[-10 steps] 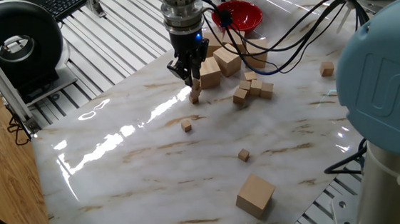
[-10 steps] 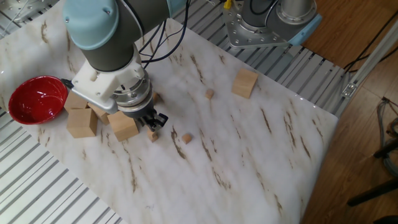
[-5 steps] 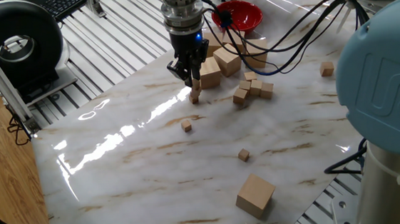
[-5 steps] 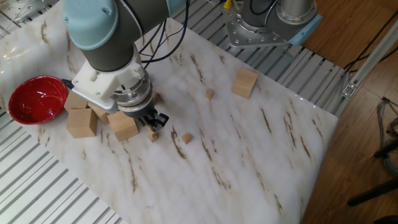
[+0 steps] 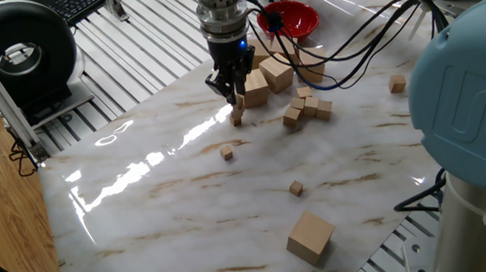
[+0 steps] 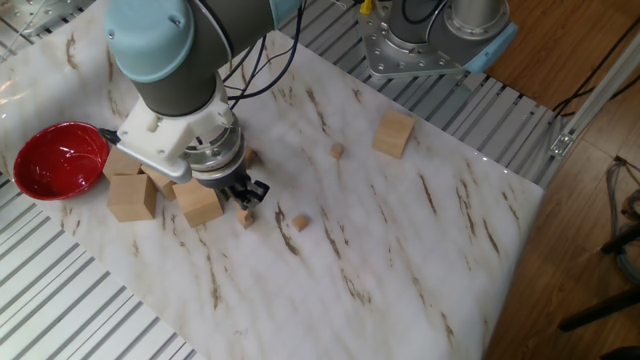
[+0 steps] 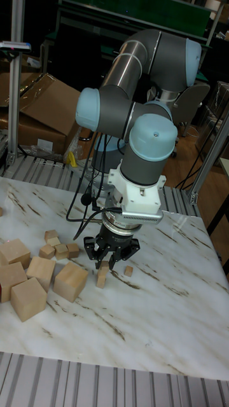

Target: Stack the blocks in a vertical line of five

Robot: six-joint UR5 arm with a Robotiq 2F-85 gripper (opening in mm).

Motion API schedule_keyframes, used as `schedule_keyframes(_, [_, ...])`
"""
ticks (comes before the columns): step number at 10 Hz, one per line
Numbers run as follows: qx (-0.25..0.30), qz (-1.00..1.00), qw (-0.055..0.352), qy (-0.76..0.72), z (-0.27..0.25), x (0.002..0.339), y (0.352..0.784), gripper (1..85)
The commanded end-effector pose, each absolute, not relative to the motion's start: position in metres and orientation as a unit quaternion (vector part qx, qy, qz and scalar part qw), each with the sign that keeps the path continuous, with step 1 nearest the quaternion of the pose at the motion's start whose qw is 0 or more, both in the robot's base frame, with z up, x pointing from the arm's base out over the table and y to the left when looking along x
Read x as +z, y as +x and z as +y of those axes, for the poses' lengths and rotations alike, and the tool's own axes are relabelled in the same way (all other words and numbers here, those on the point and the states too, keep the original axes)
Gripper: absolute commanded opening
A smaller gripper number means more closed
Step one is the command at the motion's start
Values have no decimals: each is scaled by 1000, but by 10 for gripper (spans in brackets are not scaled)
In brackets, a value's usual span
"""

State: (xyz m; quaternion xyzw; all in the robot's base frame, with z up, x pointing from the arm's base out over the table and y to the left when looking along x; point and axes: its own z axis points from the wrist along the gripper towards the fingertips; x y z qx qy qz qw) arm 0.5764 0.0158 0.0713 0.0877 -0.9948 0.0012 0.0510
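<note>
A short stack of blocks (image 5: 237,115) stands upright, its long axis vertical, just in front of the large wooden cubes (image 5: 256,88). The gripper (image 5: 235,95) hangs directly over it, fingers pointing down around the top block; whether they pinch it cannot be told. Compared with a second ago, the gripper sits very slightly to the side and nothing else has shifted. Two loose blocks (image 5: 226,153) lie farther from the large cubes on the marble-patterned table (image 5: 171,220). A red bowl (image 5: 292,17) sits behind the cubes.
</note>
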Motion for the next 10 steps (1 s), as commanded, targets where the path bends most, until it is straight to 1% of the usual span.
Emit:
schedule_keyframes(1, [-11, -995, 51, 81, 22, 72, 576, 357])
schedule_keyframes(3, [-20, -996, 52, 75, 28, 74, 575, 370])
schedule_keyframes(4, [-11, -995, 54, 84, 23, 76, 574, 380])
schedule_keyframes(6, [19, -992, 57, 112, 9, 82, 574, 433])
schedule_keyframes(8, [36, -990, 59, 121, 4, 85, 575, 453])
schedule_keyframes(10, [39, -991, 60, 111, 9, 88, 574, 453])
